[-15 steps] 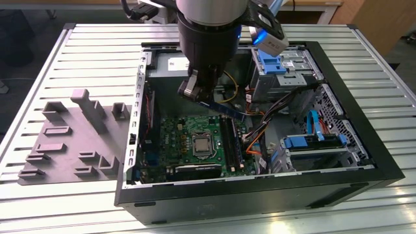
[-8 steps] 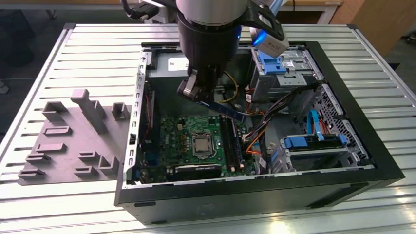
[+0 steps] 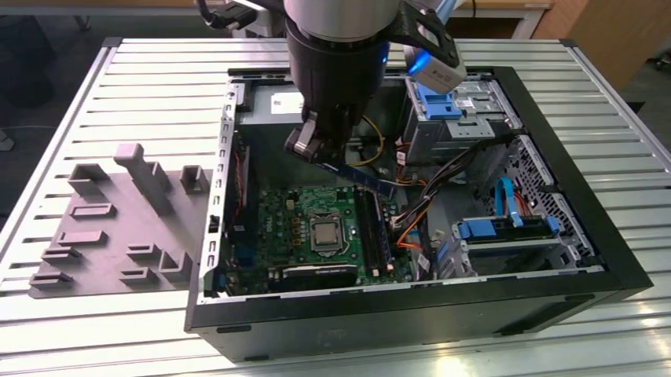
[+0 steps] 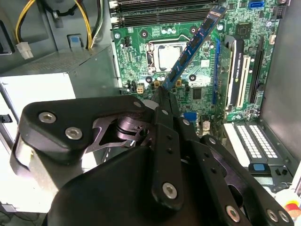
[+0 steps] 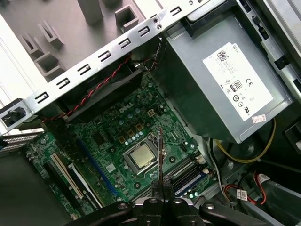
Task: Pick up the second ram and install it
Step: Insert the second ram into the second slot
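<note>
End effector [image 4: 162,92] pinches one end of the second ram [image 4: 193,44], stick hanging tilted over the motherboard [image 4: 134,52] near the CPU socket [image 4: 169,54], short of the RAM slots [image 4: 160,16]. Risk: going in tilted, it could jam and flex the board.

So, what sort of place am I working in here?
Likely a lab or workshop bench for PC assembly: an open computer case lies on a slatted metal table, a grey holder tray beside it, and the end effector holds the second ram.
</note>
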Action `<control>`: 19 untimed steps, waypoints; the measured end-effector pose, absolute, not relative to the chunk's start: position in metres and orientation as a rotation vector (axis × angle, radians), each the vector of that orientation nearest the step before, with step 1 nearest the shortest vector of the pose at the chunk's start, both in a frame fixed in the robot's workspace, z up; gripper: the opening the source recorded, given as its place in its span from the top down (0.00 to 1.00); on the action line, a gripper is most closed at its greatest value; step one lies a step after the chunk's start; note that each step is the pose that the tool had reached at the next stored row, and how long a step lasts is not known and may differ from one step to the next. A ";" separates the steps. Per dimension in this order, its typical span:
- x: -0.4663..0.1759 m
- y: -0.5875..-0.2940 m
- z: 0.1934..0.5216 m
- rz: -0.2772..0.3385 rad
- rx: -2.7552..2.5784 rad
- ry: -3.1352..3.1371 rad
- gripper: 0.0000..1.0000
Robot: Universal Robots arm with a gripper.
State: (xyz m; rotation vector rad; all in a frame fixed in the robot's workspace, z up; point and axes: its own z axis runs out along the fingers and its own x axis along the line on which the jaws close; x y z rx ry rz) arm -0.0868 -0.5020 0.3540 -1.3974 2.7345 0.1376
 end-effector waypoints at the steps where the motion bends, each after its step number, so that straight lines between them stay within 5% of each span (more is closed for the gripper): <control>1: -0.087 -0.502 0.354 0.137 -1.392 2.737 0.89; 19: -0.087 -0.502 0.354 0.133 -1.293 2.782 0.89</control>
